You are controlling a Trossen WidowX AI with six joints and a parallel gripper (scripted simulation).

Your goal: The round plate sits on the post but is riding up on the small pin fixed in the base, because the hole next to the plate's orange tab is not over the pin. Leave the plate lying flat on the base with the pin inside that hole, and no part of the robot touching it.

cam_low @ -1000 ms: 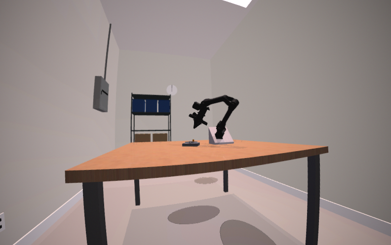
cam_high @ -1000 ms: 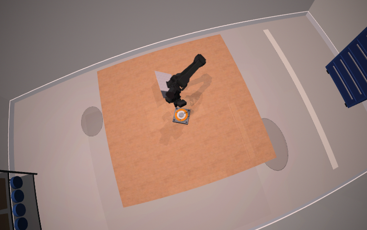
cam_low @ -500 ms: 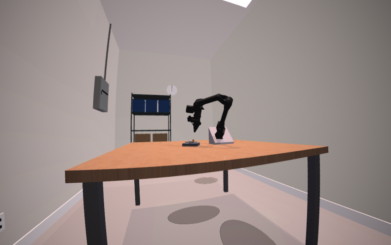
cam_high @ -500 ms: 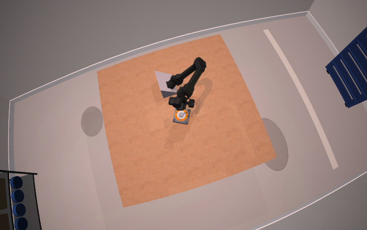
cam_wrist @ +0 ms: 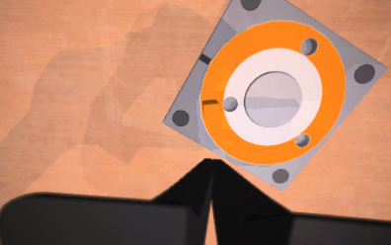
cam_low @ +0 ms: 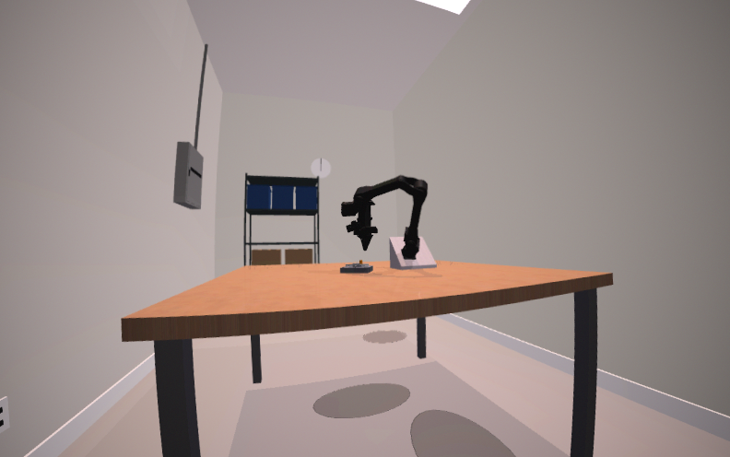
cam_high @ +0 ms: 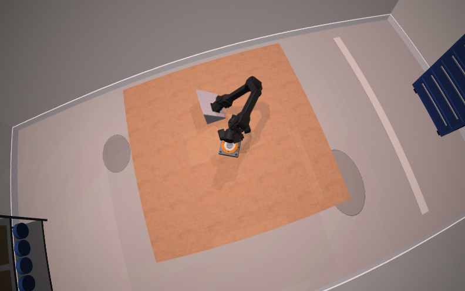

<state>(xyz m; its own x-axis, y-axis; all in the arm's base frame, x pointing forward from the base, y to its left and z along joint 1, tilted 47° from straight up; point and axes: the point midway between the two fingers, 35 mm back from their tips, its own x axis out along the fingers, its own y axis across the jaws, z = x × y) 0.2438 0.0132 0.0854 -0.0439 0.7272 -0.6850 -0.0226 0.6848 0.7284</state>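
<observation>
Bare lab or test room: grey walls, wooden table (cam_low: 334, 301), storage rack (cam_low: 281, 217) with blue bins, wall-mounted box (cam_low: 188, 174).

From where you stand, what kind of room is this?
Probably a plain workshop or test room: a wooden table carrying a black robot arm, a storage rack holding blue bins, and a grey wall box.

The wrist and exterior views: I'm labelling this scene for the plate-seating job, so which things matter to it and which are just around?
Job:
round plate with orange tab
hole next to the tab
centre post
grey base
gripper, shut, holding nothing, above the plate

Just around:
table
shelf rack
wall box
wall clock
</observation>
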